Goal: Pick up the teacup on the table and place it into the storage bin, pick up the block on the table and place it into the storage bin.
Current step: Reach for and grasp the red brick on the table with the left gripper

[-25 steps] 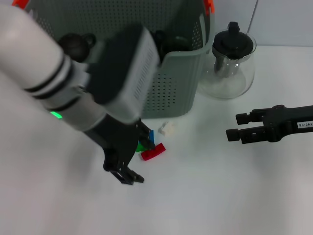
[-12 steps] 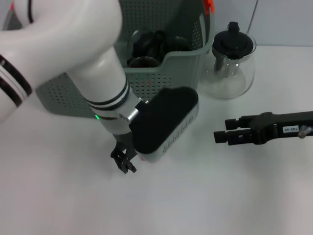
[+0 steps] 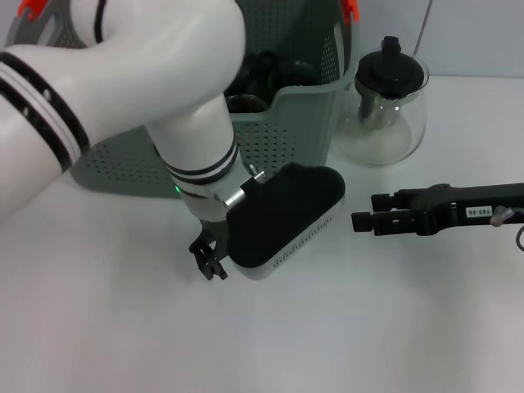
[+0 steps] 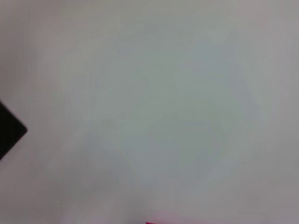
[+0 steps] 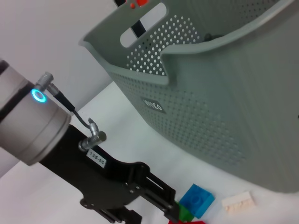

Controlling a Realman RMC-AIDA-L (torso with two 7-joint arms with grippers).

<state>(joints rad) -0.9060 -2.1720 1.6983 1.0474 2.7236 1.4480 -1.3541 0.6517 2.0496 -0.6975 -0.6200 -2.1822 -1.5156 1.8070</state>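
Left gripper (image 3: 211, 264) has swung low over the table (image 3: 368, 327), its wrist hiding the blocks (image 5: 196, 200); finger state unclear. Right gripper (image 3: 367, 219), fingers apart, has edged closer.

White table (image 3: 393, 327) fills the head view, matte, smooth, evenly lit. Soft faint shadows only, no hard edges; light looks diffuse from overhead. Behind the table's far edge, a pale grey-white wall (image 3: 483, 37), plain. A thin dark line, maybe a cord, runs down the wall to that edge; cannot tell what it is. In the right wrist view the same white tabletop (image 5: 126, 140) meets a plain off-white wall (image 5: 51, 23). No floor visible.
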